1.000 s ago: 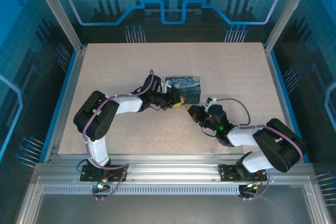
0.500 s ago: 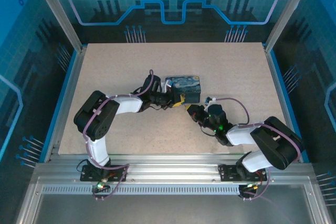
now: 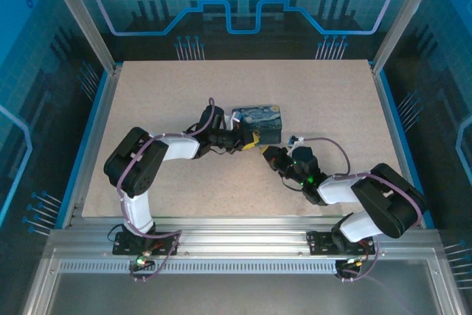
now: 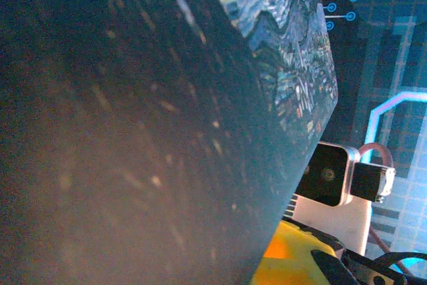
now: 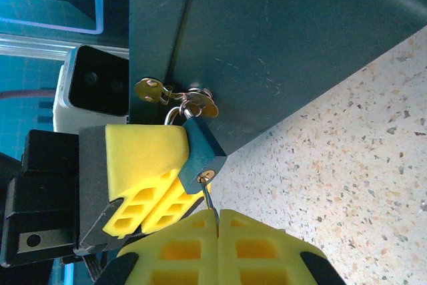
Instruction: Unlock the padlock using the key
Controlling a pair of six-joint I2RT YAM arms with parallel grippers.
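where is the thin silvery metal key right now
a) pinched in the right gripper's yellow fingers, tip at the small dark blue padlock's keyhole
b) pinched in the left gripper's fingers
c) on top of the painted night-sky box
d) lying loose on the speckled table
a: in the right wrist view the thin silvery metal key sticks out from the shut right gripper, and its tip meets the keyhole in the small dark blue padlock.

No legible text, labels, numbers anywhere.

The padlock (image 5: pixel 202 151) is matt blue-green, the key (image 5: pixel 209 195) bright metal, the table (image 5: pixel 347 165) speckled and grainy.
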